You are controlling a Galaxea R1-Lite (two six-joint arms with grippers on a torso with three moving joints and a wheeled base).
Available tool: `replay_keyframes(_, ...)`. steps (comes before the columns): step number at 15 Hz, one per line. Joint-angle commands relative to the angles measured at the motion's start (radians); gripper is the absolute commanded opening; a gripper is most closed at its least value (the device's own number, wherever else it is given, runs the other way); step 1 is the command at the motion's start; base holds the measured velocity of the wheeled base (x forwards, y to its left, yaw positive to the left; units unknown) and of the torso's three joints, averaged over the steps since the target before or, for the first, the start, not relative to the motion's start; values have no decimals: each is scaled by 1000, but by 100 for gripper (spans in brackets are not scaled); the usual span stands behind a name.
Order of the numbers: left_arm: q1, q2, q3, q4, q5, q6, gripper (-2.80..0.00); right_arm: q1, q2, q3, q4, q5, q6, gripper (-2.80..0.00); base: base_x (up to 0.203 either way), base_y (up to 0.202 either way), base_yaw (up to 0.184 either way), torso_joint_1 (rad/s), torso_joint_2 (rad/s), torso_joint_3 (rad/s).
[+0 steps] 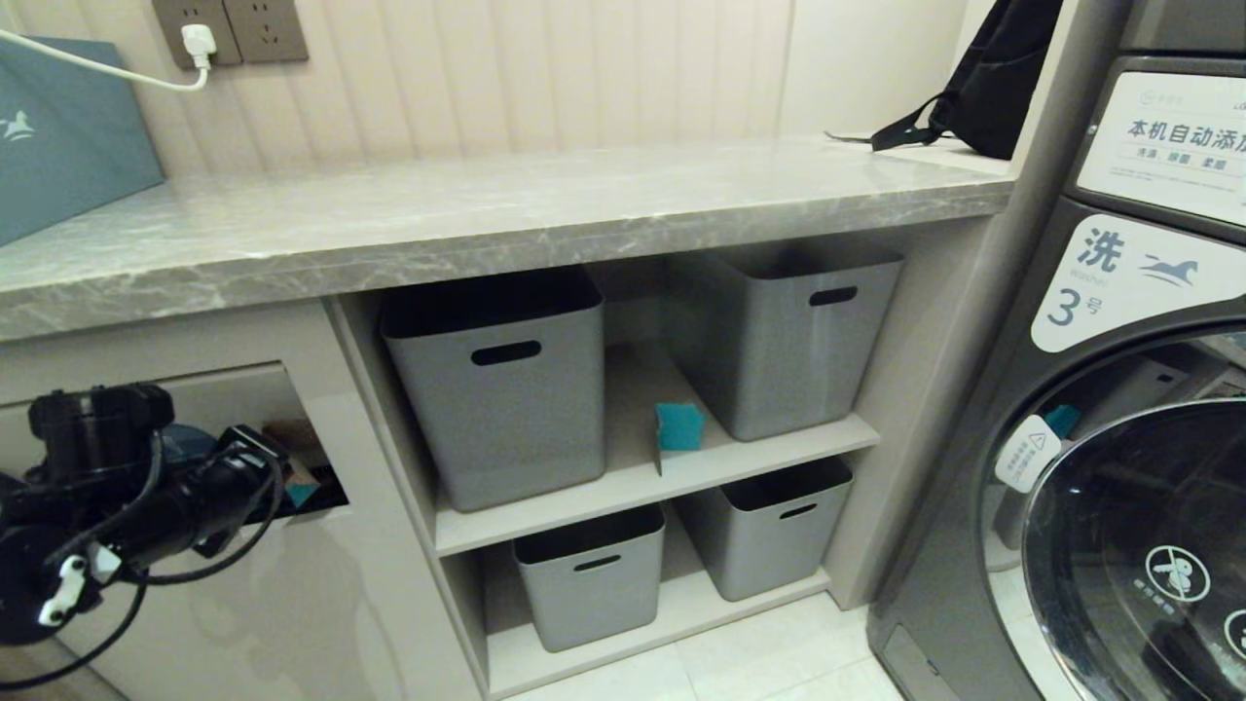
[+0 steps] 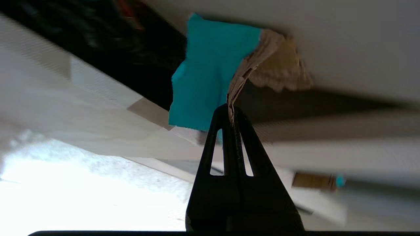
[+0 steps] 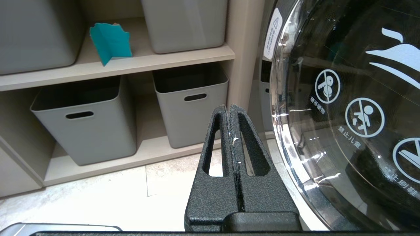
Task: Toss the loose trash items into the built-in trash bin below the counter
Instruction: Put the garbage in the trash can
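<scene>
Teal wrapper (image 2: 210, 75) pinched in shut left fingers (image 2: 232, 113) at bin flap (image 1: 243, 389) below bench (image 1: 487, 219). Drop step; next needs release inside opening. Second wrapper (image 1: 678, 426) on shelf (image 1: 623, 487). Right fingers (image 3: 229, 109) shut, empty.

A teal wrapper (image 2: 210, 75) with a torn brown edge hangs at the dark opening of the pushed-in beige trash bin flap (image 1: 234, 394) below the grey marble counter (image 1: 487, 219). A second teal wrapper (image 1: 678, 426) stands folded on the upper shelf.
</scene>
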Motion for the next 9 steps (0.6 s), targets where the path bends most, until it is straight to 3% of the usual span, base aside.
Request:
replay_keyframes(1, 60, 31, 0, -3, -24, -49, -280, 0, -2, 0, 0, 0, -1, -280, 0, 0, 0, 0, 0, 0)
replay_keyframes(4, 103, 102, -44, -5, -56, -117, -280, 0, -2, 0, 0, 1, -1, -280, 0, 0, 0, 0, 0, 0)
replay_keyframes(9, 116, 255, -220, -4, -101, -199, -280, 0, -2, 0, 0, 1, -1, -280, 0, 0, 0, 0, 0, 0)
